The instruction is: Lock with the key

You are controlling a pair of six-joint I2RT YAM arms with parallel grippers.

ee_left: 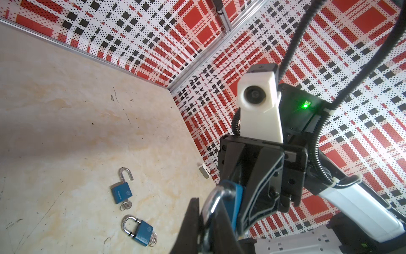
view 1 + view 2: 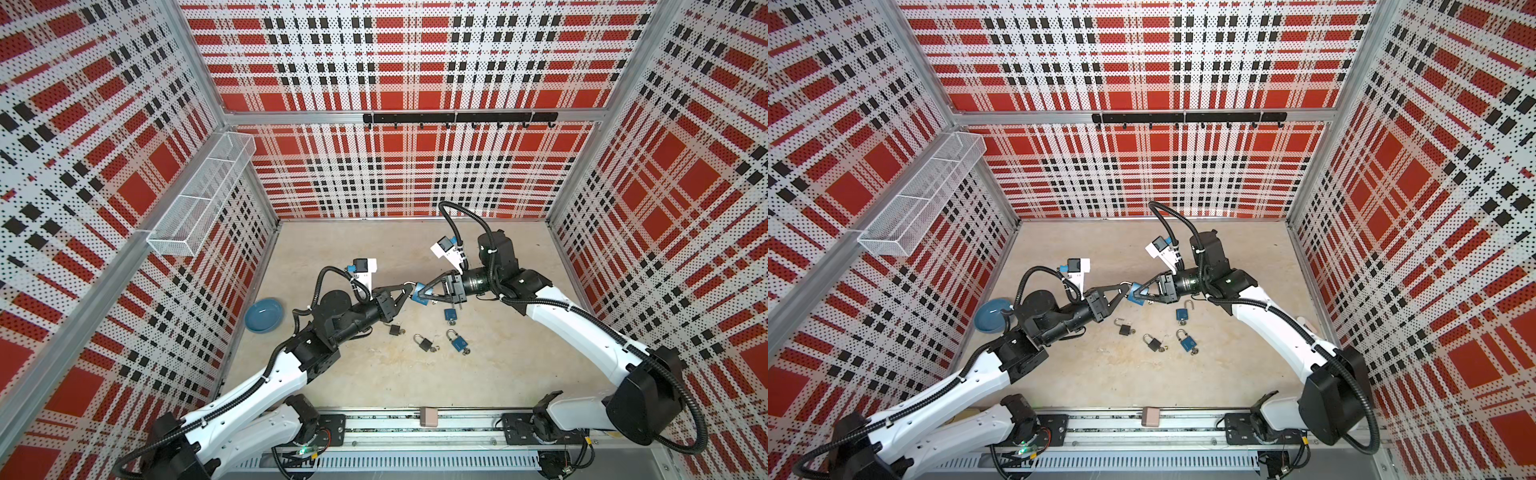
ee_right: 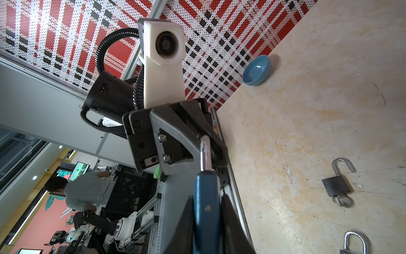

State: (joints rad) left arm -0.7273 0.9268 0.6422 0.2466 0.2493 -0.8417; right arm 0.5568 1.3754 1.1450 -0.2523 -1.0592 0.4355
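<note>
A: What is the left end effector (image 2: 409,286) doing right now?

B: I'm watching it squeezing together on the silver shackle (image 3: 205,151) of the held padlock (image 2: 419,296). In the right wrist view its fingers are pressing tight against the metal.

A: And the right end effector (image 2: 418,291)?

B: It's clamping the blue body of that same padlock, one finger on each flat side. So the lock is hanging in the air between the two end effectors, over the middle of the bench (image 2: 374,374) and touching nothing else.

A: Is the shackle pushed home?

B: I can't tell, because it's showing edge-on. I'm also not able to see whether anything is sitting in its keyhole.

A: What is lying on the bench around it?

B: Nearest the right end effector, an open blue padlock (image 2: 450,314) is lying with its shackle swung free and a key (image 2: 451,322) sticking out of its base. Toward the left arm, an open black padlock (image 2: 395,330) is lying flat. Nearer the front edge, a second black padlock (image 2: 424,343) and a closed blue padlock (image 2: 457,344) are lying near each other but not touching.

A: Anything further out?

B: A blue bowl (image 2: 264,315) is sitting by the left wall, and a wire basket (image 2: 199,195) is hanging higher on that wall. A black hook rail (image 2: 457,118) is running along the back wall.
</note>
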